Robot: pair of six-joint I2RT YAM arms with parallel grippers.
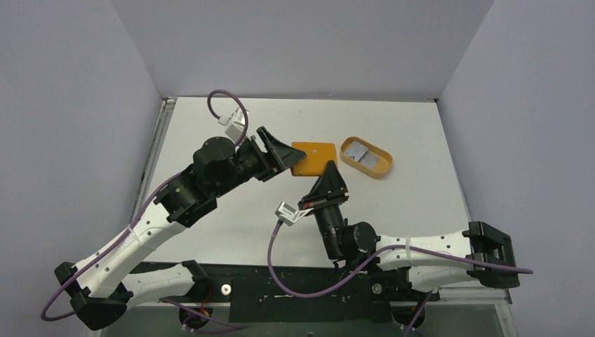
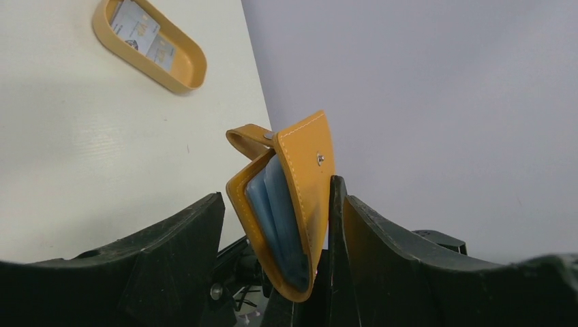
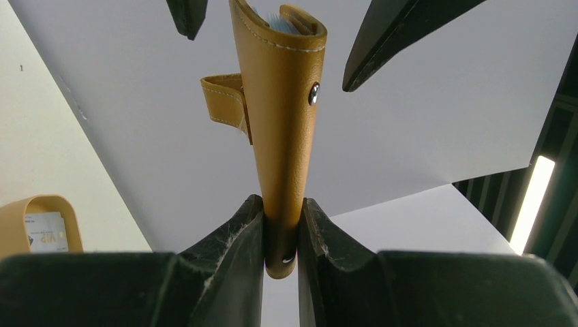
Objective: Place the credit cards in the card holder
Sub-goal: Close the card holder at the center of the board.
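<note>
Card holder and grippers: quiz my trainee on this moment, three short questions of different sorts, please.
1. True or false: the right gripper is shut on the card holder.
2. Where do the visible credit cards lie? A in the orange oval tray; B flat on the tabletop; C at the near edge, by the arm bases.
3. Fill in: the left gripper has its jaws ____ on either side of the card holder.
Key: 1 true; 2 A; 3 open.

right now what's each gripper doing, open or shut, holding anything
Left gripper: open, fingers spread either side of the orange-tan leather folding card holder, not clamping it.
Right gripper: closed, pinching one edge of the card holder.
</note>
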